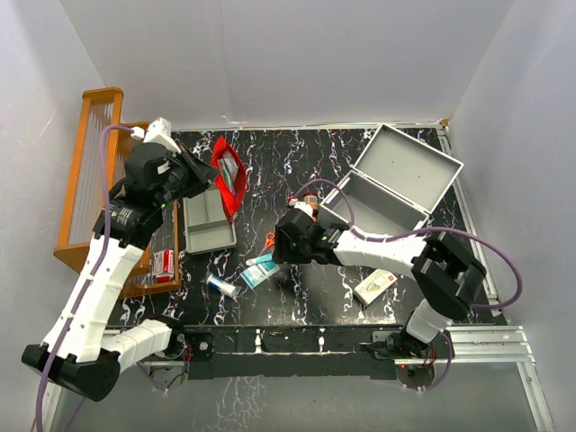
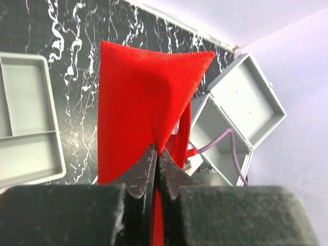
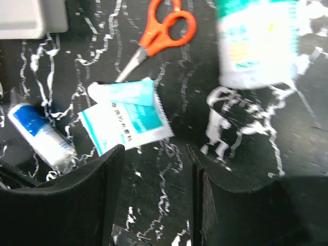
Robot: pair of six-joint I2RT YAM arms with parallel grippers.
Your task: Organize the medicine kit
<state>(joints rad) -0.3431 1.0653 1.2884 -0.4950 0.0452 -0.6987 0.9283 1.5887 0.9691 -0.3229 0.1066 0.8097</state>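
Pinching red pouch [image 2: 143, 102] with left claw [image 2: 158, 160], right claw [image 3: 154, 159] agape, judged medicine kit [image 1: 409, 166] rigid, perhaps heavy, rim-graspable

red pouch [image 2: 138, 97], grey tray [image 1: 209, 225], orange scissors [image 3: 164, 28], teal sachets [image 3: 128, 115], blue-banded roll [image 3: 38, 133]

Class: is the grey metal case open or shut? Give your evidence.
Open. The case has its lid swung back, and the insides of both face the top camera.
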